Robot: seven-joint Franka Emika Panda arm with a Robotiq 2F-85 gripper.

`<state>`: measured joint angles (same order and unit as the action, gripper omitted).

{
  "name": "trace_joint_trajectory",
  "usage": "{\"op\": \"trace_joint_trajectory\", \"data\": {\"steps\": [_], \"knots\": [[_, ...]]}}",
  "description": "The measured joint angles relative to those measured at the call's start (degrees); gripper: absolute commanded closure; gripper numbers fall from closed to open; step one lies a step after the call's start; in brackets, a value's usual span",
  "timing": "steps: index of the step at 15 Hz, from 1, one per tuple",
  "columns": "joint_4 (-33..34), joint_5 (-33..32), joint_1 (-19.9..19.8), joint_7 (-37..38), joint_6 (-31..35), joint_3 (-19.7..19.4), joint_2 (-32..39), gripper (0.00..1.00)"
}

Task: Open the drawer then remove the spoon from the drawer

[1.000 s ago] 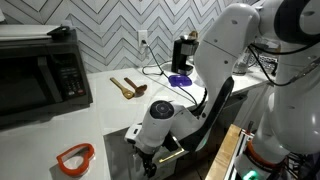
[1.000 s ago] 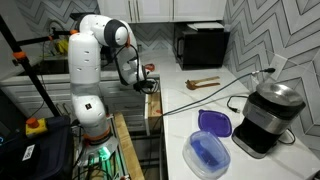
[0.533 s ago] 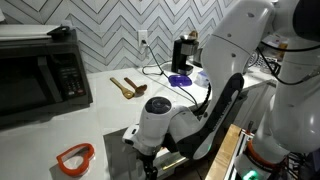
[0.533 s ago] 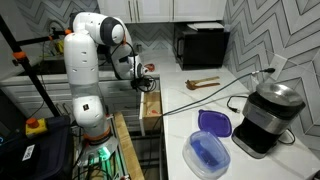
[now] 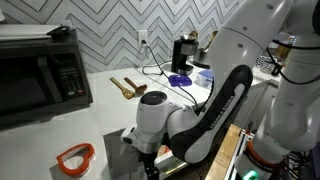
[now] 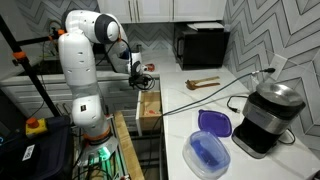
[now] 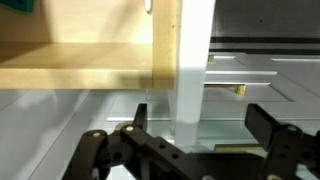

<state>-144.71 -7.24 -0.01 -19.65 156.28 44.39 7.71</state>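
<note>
The drawer [image 6: 150,106] stands pulled out from under the counter, and its light wood inside shows. In the wrist view its white front [image 7: 195,60] is seen edge-on, with the wood side to the left. My gripper [image 7: 200,125] is open, with one finger on each side of the front panel. It also shows at the drawer's front in both exterior views [image 6: 143,79] [image 5: 150,160]. The spoon is hidden from the wrist view. A bit of brass [image 7: 238,90] shows on the right of the panel.
On the counter are a black microwave [image 5: 40,75], a pair of dark wooden utensils [image 5: 127,87], an orange ring-shaped item [image 5: 75,157], a coffee machine [image 6: 268,115] and a blue container [image 6: 210,152] with its lid [image 6: 213,122]. A wooden frame [image 6: 128,150] stands beside the robot base.
My arm has drawn back from the counter and the drawer has come further out with it.
</note>
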Motion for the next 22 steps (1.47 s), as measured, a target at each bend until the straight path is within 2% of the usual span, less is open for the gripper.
{"op": "trace_joint_trajectory", "data": {"steps": [3,7,11,13,16,22], "knots": [[0.3,5.1,-0.9,-3.5,-2.6,1.5,-2.0,0.0],[0.5,5.7,-1.2,-4.3,-5.3,1.6,-5.7,0.0],[0.4,5.7,-1.2,-4.3,-5.5,1.7,-6.1,0.0],[1.1,5.5,1.5,-4.3,-6.3,-1.4,-6.0,0.0],[4.8,5.6,5.5,-3.5,-12.8,-6.9,-6.5,0.0],[11.4,6.4,11.0,7.9,-26.1,-16.3,-8.8,0.0]]}}
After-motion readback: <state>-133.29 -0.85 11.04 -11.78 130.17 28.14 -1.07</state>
